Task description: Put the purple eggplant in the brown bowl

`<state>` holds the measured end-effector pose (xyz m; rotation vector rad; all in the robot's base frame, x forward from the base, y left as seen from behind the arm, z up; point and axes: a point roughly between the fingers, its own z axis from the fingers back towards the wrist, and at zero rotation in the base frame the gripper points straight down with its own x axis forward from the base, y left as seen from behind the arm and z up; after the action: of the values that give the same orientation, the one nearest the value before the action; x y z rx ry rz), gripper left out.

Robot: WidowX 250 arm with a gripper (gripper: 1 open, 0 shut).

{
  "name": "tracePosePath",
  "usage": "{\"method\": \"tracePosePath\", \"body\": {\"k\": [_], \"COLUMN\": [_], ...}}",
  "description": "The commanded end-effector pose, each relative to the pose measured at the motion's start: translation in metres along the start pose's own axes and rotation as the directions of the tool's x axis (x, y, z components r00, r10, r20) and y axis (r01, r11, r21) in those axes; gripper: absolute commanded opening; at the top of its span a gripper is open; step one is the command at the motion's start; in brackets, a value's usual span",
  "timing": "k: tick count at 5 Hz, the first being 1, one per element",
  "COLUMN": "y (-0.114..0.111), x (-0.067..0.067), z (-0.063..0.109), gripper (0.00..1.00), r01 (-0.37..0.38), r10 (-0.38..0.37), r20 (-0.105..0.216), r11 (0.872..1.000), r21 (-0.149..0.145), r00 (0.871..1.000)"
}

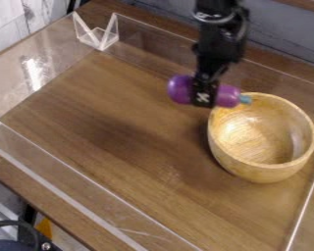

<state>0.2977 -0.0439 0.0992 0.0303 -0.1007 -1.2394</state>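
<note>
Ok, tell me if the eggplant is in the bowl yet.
Not yet: the purple eggplant hangs in the gripper beside the brown bowl's rim.

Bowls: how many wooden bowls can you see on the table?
1. The brown bowl sits at the right side of the wooden table, empty inside. The purple eggplant, held by the end effector, is just by its upper left rim. No other bowl shows.

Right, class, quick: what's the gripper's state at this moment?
Gripper: closed on the purple eggplant, carried just beside the brown bowl's rim.
</note>
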Motion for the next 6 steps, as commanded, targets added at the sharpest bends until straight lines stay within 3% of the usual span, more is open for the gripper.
{"method": "tracePosePath", "body": {"k": [1, 2, 6], "y": [-0.005, -0.018, -0.032], "x": [0.024, 0.035, 0.032], "z": [0.014, 0.012, 0.014], "gripper": [0.0, 0.0, 0.0], "r01": [0.01, 0.009, -0.025], "r10": [-0.013, -0.012, 0.02], "r20": [0.038, 0.044, 0.064], "r11": [0.998, 0.998, 0.997], "r21": [0.067, 0.066, 0.078], "r00": [0.999, 0.999, 0.998]}}
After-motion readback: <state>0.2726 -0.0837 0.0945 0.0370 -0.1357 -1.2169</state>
